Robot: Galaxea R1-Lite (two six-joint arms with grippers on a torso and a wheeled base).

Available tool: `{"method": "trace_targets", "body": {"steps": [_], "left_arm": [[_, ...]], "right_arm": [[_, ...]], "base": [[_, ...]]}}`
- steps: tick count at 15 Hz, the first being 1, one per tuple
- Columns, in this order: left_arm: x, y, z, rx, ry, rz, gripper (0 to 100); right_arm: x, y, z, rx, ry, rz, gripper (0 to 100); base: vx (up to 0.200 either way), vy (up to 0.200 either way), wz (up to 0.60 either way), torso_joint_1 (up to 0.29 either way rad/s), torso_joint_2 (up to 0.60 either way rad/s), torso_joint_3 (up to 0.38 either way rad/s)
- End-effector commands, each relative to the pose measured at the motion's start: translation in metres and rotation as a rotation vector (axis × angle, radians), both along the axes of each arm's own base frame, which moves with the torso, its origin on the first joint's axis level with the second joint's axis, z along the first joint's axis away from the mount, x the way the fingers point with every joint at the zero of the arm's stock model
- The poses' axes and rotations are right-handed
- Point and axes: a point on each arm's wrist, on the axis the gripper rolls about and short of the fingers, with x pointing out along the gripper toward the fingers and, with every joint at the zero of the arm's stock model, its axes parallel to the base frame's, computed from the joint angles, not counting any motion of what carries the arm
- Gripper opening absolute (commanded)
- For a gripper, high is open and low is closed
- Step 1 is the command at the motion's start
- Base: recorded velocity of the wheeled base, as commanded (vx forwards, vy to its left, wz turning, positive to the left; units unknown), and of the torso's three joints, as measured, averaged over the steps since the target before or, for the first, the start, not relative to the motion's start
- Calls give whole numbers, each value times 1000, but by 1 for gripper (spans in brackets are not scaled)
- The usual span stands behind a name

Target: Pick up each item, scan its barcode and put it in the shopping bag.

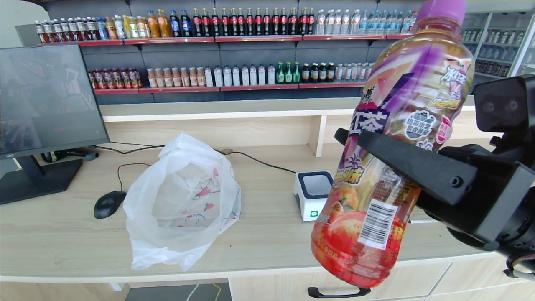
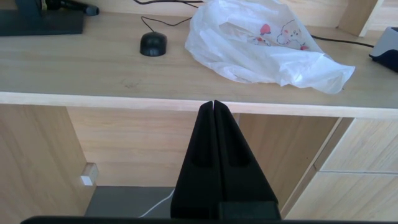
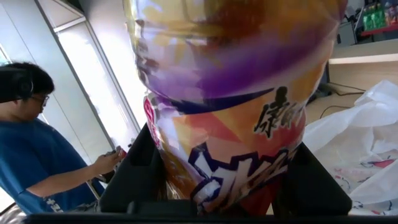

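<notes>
Although its cap is cut by the top edge at upper right, the bottle [image 1: 393, 167] is seen tilted in the air above the counter [image 1: 62, 234], clamped between the fingers of the right gripper [image 1: 355, 140]; it hides the right side of the scanner [image 1: 313, 194]. Left of centre the shopping bag [image 1: 184, 200] lies crumpled on the counter; its contents cannot be made out. Left gripper [image 2: 214, 124]: fingers pressed together, holding nothing, facing the counter's front panel.
</notes>
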Motion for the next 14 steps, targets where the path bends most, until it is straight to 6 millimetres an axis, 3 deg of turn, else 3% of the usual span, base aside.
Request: {"method": "trace_targets", "body": {"steps": [1, 8, 14], "left_arm": [[0, 0, 0, -1, 0, 0, 0], [0, 0, 0, -1, 0, 0, 0], [0, 0, 0, -1, 0, 0, 0]], "right_arm": [[0, 0, 1, 2, -3, 1, 0], [2, 2, -8, -34, -30, -25, 0], [11, -10, -40, -183, -124, -177, 0]], "base": [[0, 0, 0, 0, 0, 0], [0, 0, 0, 0, 0, 0], [0, 0, 0, 0, 0, 0]]}}
